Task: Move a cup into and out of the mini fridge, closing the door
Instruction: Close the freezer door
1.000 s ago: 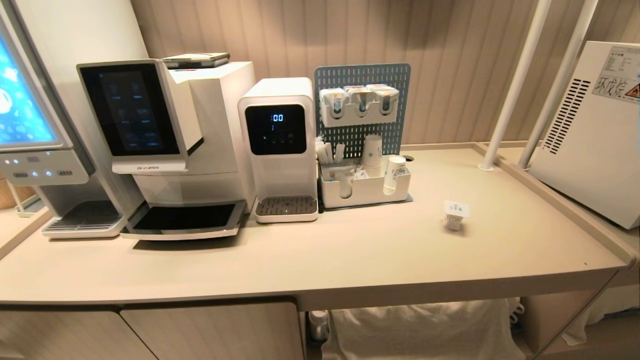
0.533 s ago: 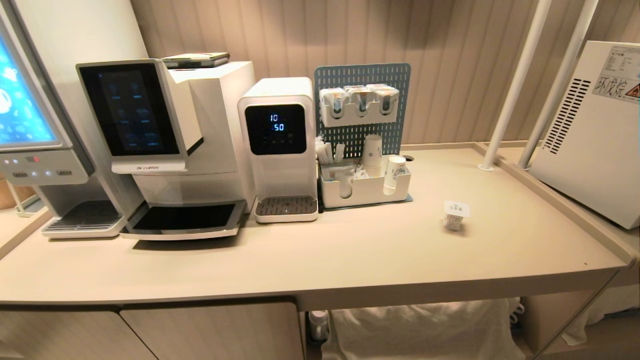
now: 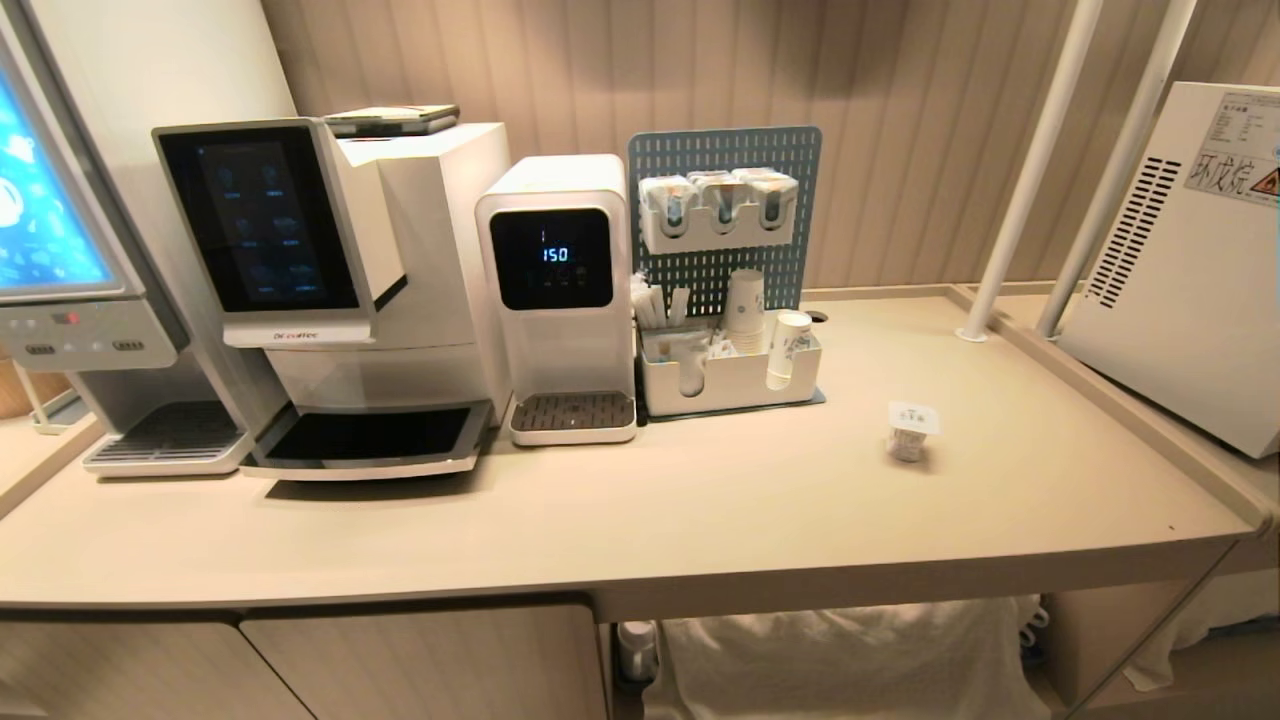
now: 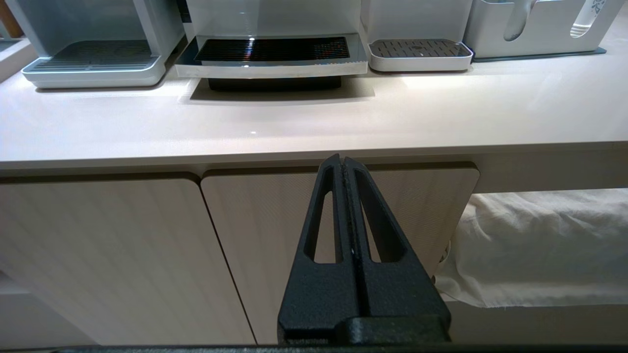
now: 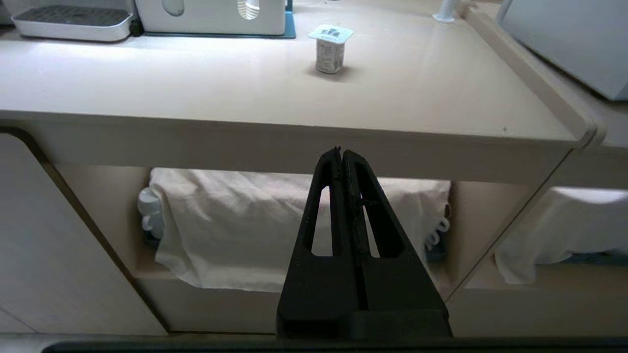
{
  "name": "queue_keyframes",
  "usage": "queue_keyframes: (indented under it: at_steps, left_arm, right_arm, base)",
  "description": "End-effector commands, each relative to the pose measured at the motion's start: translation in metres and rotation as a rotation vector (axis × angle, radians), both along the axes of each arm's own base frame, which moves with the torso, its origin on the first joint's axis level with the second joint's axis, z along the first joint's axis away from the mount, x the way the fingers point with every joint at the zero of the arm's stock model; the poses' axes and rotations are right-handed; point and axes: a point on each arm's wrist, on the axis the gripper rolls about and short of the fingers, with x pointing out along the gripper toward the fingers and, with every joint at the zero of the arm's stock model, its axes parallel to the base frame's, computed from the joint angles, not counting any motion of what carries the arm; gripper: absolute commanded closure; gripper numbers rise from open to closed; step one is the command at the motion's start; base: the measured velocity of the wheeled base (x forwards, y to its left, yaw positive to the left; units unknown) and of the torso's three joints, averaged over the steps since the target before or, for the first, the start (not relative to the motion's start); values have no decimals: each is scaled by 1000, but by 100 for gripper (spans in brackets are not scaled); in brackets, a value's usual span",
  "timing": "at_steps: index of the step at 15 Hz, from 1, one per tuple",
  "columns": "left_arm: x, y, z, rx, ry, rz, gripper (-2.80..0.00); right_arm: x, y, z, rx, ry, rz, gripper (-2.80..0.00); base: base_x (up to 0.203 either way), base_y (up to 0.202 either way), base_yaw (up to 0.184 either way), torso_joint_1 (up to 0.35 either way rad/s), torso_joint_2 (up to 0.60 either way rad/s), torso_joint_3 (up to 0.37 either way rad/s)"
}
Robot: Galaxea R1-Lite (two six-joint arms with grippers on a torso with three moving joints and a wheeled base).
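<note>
A white paper cup (image 3: 789,345) with a blue print sits upside down in the white organiser (image 3: 730,385) at the back of the counter, beside a stack of similar cups (image 3: 745,305). The mini fridge (image 3: 1180,270) is the white vented box at the far right, seen from its back and side. Its door is out of view. My left gripper (image 4: 342,158) is shut and empty, below the counter edge in front of a cabinet door. Shut and empty too, my right gripper (image 5: 339,152) hangs below the counter edge, before the cloth-covered shelf. Neither arm shows in the head view.
A small sealed pot (image 3: 910,432) stands alone on the beige counter (image 3: 700,520), right of centre. Coffee machines (image 3: 330,290) and a water dispenser (image 3: 560,290) line the back left. Two white poles (image 3: 1040,170) rise at the back right. A raised rim edges the counter's right side.
Only the digits on the water dispenser's display and the indicator lights on the leftmost machine differ. Nothing on the counter has moved.
</note>
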Motion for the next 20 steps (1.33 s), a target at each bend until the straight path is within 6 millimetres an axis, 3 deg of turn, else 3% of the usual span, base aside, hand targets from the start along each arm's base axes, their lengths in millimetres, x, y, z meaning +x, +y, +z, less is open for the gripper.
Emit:
queue_keyframes:
  at_steps: [1,14,20]
  left_arm:
    - [0,0,0,0,3,1,0]
    - [0,0,0,0,3,1,0]
    - [0,0,0,0,3,1,0]
  right_arm:
    - [0,0,0,13,-2,-3,0]
    - [0,0,-2,49,29,-16,0]
    - [0,0,-2,49,29,-16,0]
  base:
    - [0,0,0,0,0,0]
    - [0,0,0,0,0,0]
    - [-167,0,-1,1,2,4]
